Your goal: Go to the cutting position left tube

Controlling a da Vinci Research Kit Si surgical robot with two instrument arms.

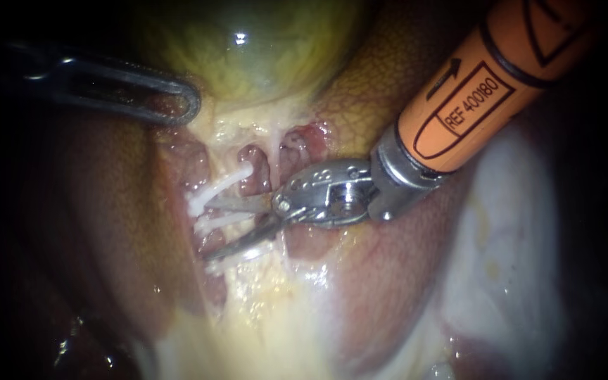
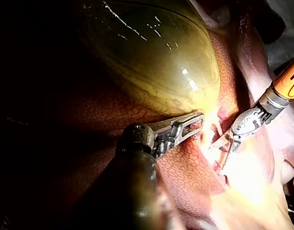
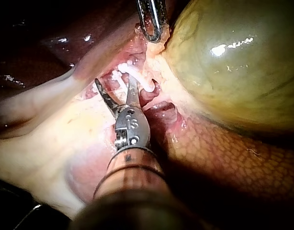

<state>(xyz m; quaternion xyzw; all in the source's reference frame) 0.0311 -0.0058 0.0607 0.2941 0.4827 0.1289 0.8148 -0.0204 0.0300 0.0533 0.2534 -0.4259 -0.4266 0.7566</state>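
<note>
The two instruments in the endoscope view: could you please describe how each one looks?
The right instrument has an orange shaft printed with dark outlined markings and an arrow, a silver metal wrist with small rivets, and two thin, pointed, blade-like jaws. The left instrument is dark grey metal, slender, with a rounded, slotted jaw tip.

Left tool (image 2: 195, 123) clamped on gallbladder (image 2: 152, 57); right tool (image 2: 218, 154) agape just beside
</note>
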